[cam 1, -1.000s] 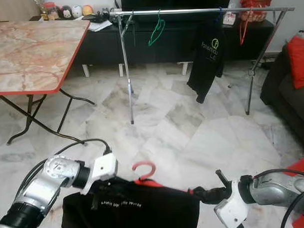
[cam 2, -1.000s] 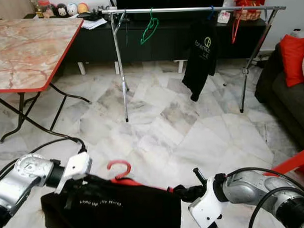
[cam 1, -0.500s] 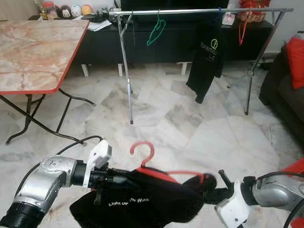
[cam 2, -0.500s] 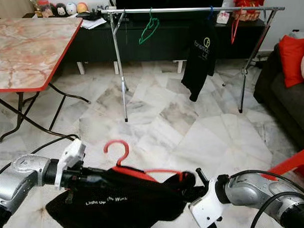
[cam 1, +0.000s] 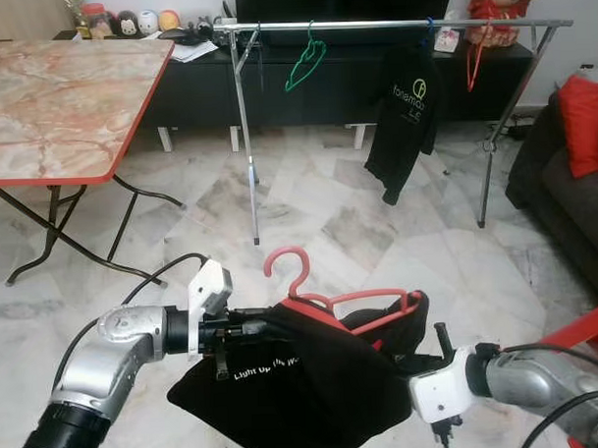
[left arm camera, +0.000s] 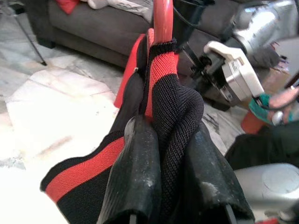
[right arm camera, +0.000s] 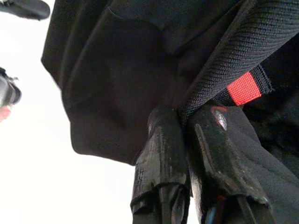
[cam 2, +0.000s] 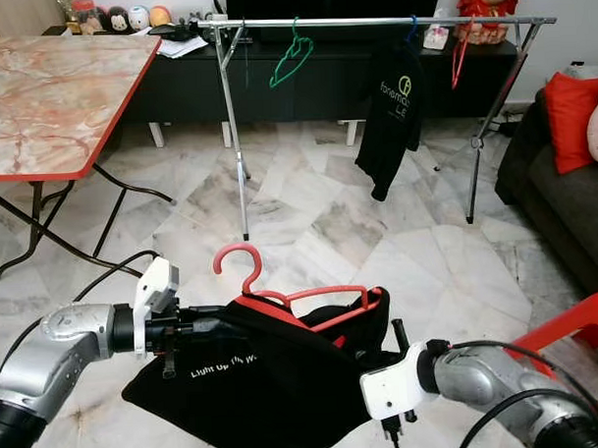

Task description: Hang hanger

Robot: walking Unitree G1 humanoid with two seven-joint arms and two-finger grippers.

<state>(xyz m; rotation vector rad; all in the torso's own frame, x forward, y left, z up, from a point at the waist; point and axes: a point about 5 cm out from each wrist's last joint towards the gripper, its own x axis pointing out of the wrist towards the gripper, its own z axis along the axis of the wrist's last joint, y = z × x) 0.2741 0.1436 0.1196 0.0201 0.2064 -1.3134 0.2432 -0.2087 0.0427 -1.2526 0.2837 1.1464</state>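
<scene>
- Our left gripper (left arm camera: pixel 161 154) fingers clamp the black shirt (cam 1: pixel 314 381) on its red hanger (cam 1: pixel 326 304), low over the floor.
- Our right gripper (right arm camera: pixel 184 135) fingers pinch the shirt's far side, well short of the rail (cam 1: pixel 390 24).

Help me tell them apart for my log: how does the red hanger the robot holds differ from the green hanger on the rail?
The red hanger carries a black shirt; the green hanger is bare. The red one is held low over the floor between the left gripper and right gripper, both pinching the shirt; the green one hangs from the rail. The red one tilts; the green hangs freely. Both have hooks.
</scene>
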